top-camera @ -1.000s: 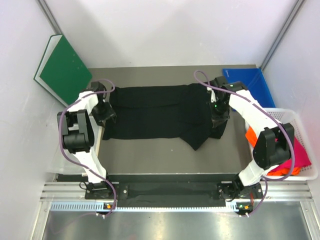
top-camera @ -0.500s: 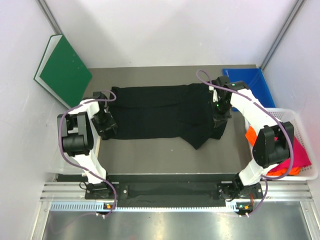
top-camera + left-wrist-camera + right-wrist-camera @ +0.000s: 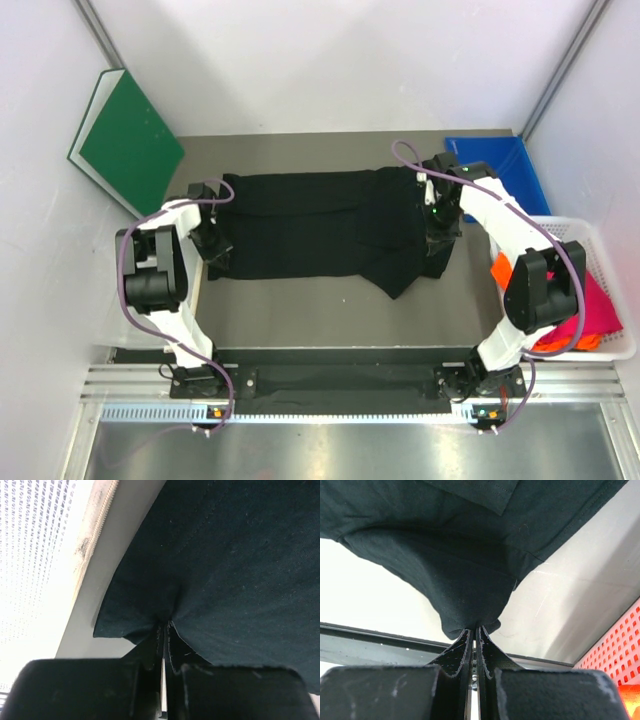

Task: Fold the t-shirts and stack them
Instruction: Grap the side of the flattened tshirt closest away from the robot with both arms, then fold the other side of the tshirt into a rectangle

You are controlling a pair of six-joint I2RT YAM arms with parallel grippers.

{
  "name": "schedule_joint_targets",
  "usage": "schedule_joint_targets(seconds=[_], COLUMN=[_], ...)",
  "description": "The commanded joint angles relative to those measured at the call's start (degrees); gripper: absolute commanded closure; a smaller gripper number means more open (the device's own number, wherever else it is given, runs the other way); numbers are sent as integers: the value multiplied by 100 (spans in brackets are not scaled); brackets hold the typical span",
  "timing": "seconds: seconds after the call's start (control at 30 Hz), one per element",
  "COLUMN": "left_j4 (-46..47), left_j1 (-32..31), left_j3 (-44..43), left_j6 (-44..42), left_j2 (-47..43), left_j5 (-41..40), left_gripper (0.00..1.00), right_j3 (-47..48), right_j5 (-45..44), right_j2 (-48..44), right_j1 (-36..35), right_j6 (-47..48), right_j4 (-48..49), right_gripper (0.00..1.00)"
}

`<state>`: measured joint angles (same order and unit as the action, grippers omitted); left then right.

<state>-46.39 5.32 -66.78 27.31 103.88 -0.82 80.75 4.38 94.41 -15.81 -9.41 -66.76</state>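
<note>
1. The grey table [image 3: 300, 315] carries the work. A white lattice basket [image 3: 622, 345] sits off its right edge, a green board [image 3: 130, 140] leans at the far left, and a blue sheet [image 3: 500, 165] lies at the far right.
2. The black t-shirt [image 3: 320, 225] lies flat in the middle of the table, already narrowed into a band. Its long axis runs left to right, from one arm to the other. One loose flap juts toward the near side close to the right end.
3. A magenta-pink shirt [image 3: 600, 310] and an orange shirt [image 3: 503, 272] wait bunched in the basket, well apart from the black one.
4. The right gripper [image 3: 437, 243] is at the band's right end. In the right wrist view its fingers [image 3: 462, 645] are clamped together on a pinch of black cloth, which bulges away just beyond the tips.
5. The left gripper [image 3: 213, 247] is at the band's left end, near its near corner. In the left wrist view its fingers [image 3: 159, 640] are closed tight on a tuck of the hem.
6. What matters for the next move is that each arm holds its own end and the whole shirt stretches between the two pinches. The coming fold probably turns on that span, whether one end goes over the other or both lift together.
</note>
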Motion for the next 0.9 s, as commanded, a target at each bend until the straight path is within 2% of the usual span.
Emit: schedule_joint_targets(seconds=[0.0, 0.23, 0.4, 0.87], left_j4=[-141, -713, -889, -1196], left_j1=[65, 57, 65, -40], left_j3=[-185, -1466, -2110, -3911], left_j6=[-103, -209, -244, -305], left_j2=[-77, -183, 124, 1749], left_j5=[-507, -428, -288, 459], left_gripper=[100, 100, 100, 100], right_j3=[274, 503, 784, 1821], right_j5=[36, 63, 63, 247], right_j2=[-80, -98, 77, 1008], right_j1=[70, 122, 219, 597], right_j6=[44, 18, 0, -140], right_j4=[146, 374, 672, 1683], right_gripper=[99, 99, 99, 99])
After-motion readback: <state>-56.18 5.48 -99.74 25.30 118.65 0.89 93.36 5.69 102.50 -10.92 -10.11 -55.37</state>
